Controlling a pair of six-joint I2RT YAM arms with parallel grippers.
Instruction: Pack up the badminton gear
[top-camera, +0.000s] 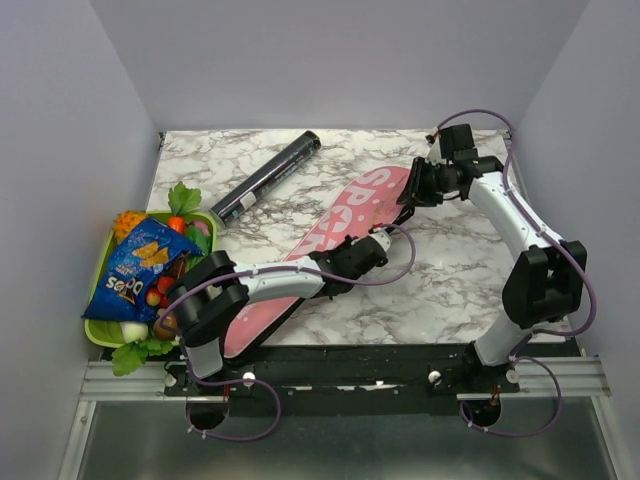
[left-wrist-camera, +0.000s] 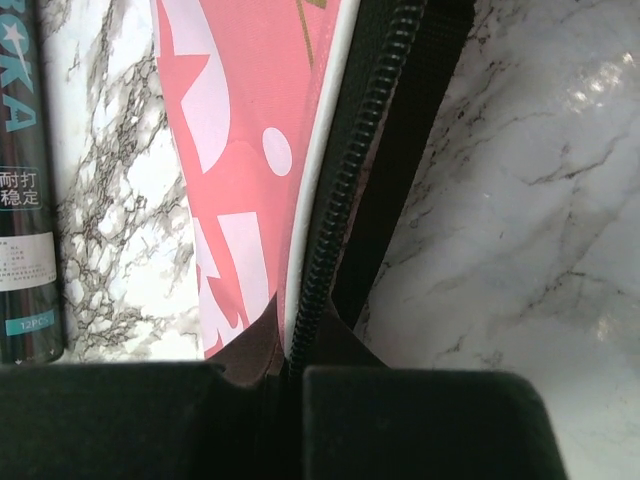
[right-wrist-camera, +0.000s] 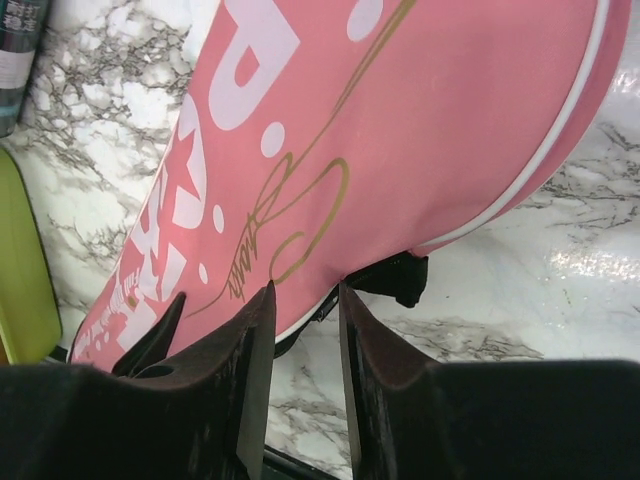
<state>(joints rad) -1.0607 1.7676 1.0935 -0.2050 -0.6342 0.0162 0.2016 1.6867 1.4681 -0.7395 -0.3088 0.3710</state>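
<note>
One step in hand, seemingly: closing the pink bag (top-camera: 345, 220), lying diagonally on the surface (top-camera: 450, 280), black tube (top-camera: 265, 178) nearby; left end effector (left-wrist-camera: 290, 365) pinched shut on its zipper edge (left-wrist-camera: 340, 200); right end effector (right-wrist-camera: 305, 295) narrowly parted at the rim; next: steady pull along the zipper.

Right of the left fingers (left-wrist-camera: 420, 420), bare surface (left-wrist-camera: 520, 250) is found open. Straight ahead, passage is blocked by the pink bag (left-wrist-camera: 240, 150); the black tube (left-wrist-camera: 25, 200) is laid far left. Ahead of the right fingers (right-wrist-camera: 375, 370) the bag is spread; open surface is found right, the green tray (right-wrist-camera: 20, 270) far left.
</note>
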